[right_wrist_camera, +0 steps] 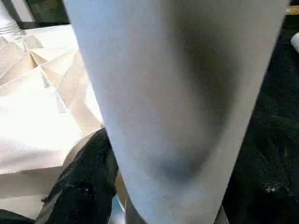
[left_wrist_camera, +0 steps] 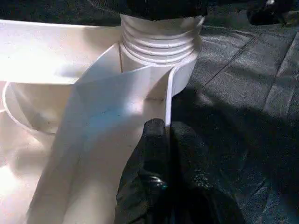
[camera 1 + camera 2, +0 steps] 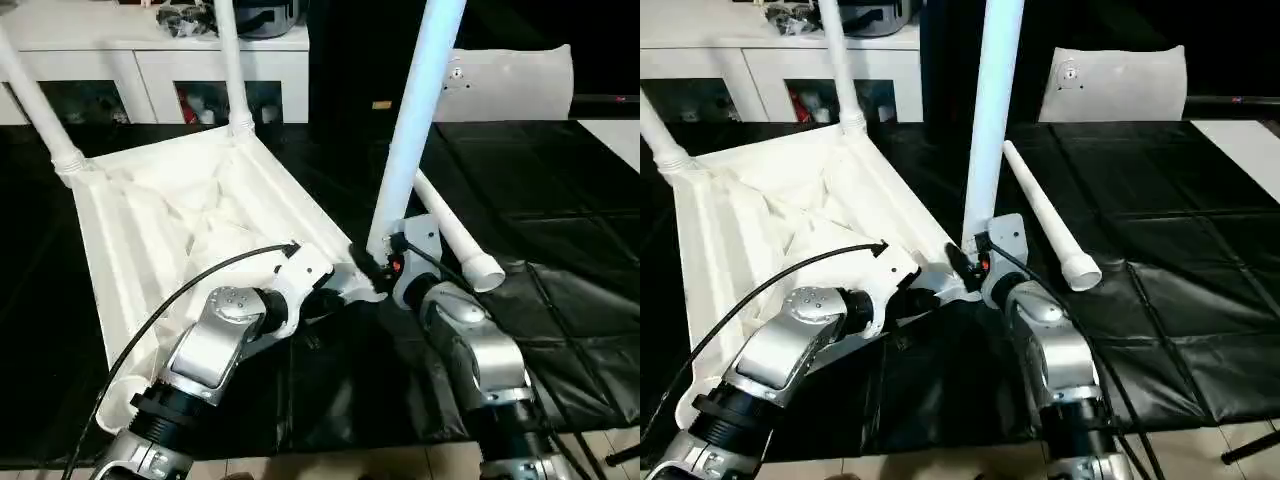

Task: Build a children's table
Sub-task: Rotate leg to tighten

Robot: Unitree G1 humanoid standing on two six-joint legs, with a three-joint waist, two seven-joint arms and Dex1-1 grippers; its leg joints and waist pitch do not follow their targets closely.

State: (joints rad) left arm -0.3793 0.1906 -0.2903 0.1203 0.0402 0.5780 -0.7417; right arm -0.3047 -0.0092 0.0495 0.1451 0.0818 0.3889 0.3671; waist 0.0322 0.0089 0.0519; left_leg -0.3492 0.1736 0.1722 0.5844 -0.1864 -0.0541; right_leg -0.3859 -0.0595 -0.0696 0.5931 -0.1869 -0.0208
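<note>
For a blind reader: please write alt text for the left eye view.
An upturned white tabletop lies on black mats, two legs already standing in its far corners. The right tool holds a third leg upright at the near corner; a fourth lies beside.

Both forearms are brushed silver metal, rounded and jointed, each rising from a black ribbed collar near the elbow. The left forearm (image 3: 215,345) has a round silver joint cap with small screw heads set in it, and a thin black cable arcs over it to a white plastic wrist housing (image 3: 300,272). The right forearm (image 3: 480,350) carries a grey-white wrist block (image 3: 415,245) with a black cable running down it and a small red mark by the claw. The left claw (image 2: 166,140) has two matte black fingers with a coarse, textured surface; the right claw's black finger (image 1: 86,182) looks the same.
</note>
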